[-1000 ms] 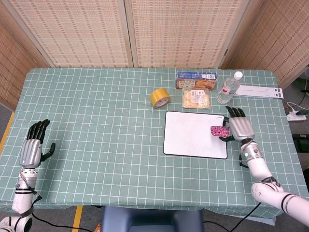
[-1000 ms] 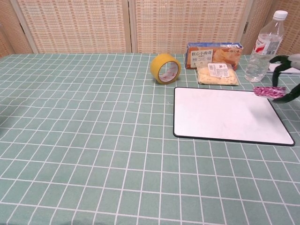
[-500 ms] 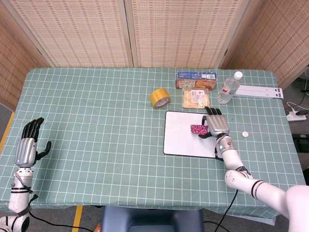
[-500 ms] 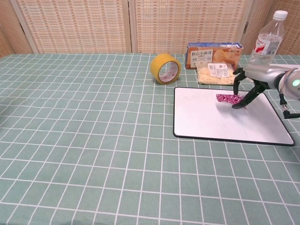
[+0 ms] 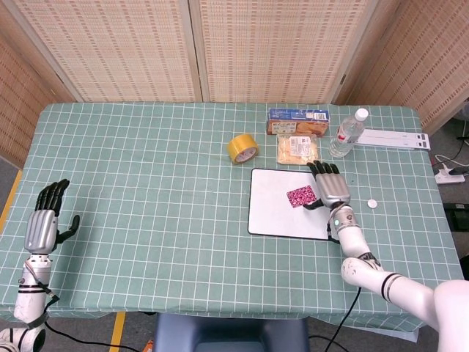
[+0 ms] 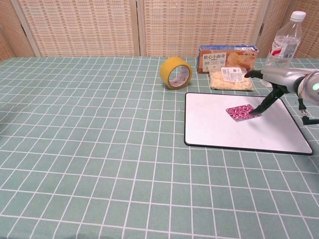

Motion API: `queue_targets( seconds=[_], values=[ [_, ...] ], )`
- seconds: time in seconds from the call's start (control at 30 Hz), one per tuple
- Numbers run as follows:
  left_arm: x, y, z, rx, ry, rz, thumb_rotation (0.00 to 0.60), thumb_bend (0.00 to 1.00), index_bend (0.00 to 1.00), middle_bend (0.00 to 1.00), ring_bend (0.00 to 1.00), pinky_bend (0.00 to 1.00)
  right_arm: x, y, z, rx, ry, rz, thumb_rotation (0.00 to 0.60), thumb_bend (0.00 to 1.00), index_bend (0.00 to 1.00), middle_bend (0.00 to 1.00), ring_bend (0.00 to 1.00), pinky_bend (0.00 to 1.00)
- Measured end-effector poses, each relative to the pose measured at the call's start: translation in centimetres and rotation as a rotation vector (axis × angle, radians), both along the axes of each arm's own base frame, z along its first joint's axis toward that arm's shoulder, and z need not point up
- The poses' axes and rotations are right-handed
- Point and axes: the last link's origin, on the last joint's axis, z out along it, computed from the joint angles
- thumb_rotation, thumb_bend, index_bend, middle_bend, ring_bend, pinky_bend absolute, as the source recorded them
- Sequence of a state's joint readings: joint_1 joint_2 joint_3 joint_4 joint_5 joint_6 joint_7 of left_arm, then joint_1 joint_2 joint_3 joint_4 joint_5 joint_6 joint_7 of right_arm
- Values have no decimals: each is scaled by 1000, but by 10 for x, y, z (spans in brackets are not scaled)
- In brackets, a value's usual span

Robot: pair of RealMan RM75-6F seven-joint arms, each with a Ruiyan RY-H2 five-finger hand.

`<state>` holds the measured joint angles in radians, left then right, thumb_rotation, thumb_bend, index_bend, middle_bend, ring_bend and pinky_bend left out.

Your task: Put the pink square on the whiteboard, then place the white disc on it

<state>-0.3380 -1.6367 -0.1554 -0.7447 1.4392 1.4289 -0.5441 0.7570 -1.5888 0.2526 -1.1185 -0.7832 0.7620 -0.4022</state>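
The pink patterned square [image 5: 302, 196] [image 6: 240, 111] lies flat on the whiteboard [image 5: 275, 213] [image 6: 219, 129], right of its middle. My right hand [image 5: 328, 187] [image 6: 277, 81] hovers just right of the square with its fingers apart. One lower fingertip [image 6: 255, 110] reaches down to the square's right corner, and nothing is held. The small white disc [image 5: 372, 204] rests on the cloth right of the board, seen only in the head view. My left hand [image 5: 44, 224] stands open and empty at the table's left edge, far from everything.
Behind the board are a yellow tape roll [image 5: 242, 148] [image 6: 176, 72], a snack bag [image 5: 297, 149] [image 6: 230, 78], an orange-and-blue box [image 5: 297, 121] [image 6: 228, 57] and a water bottle [image 5: 348, 133] [image 6: 281, 47]. A white strip [image 5: 396, 138] lies at the far right.
My right hand carried the pink square leftward from the board's right edge, laid it flat on the board and let go. The left hand shifted slightly.
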Motion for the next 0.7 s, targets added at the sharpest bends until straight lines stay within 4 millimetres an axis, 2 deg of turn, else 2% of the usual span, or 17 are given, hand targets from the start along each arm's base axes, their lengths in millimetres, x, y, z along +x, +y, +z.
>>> queue_targets(
  seconds=[0.13, 0.23, 0.37, 0.47, 0.53, 0.7],
  values=[
    [0, 0, 0, 0, 4, -2, 600, 390, 68, 53, 0, 0, -5, 5, 9, -14, 5, -4, 478, 0, 94, 0, 0, 0],
    [0, -1, 0, 0, 2, -1, 600, 390, 68, 53, 0, 0, -15, 12, 23, -40, 28, -3, 479, 0, 152, 0, 0, 0],
    [0, -1, -1, -3, 2, -1, 600, 390, 67, 53, 0, 0, -47, 27, 53, -91, 73, -45, 478, 0, 285, 0, 0, 0],
    [1, -1, -2, -5, 8, -5, 600, 391, 67, 53, 0, 0, -70, 35, 66, -110, 92, -86, 478, 0, 380, 0, 0, 0],
    [2, -1, -4, -8, 13, -7, 600, 391, 68, 53, 0, 0, -82, 37, 71, -115, 104, -106, 480, 3, 412, 0, 0, 0],
    [2, -2, -6, -14, 17, -4, 600, 390, 67, 54, 0, 0, -113, 39, 80, -128, 139, -147, 519, 94, 440, 0, 0, 0]
  ],
)
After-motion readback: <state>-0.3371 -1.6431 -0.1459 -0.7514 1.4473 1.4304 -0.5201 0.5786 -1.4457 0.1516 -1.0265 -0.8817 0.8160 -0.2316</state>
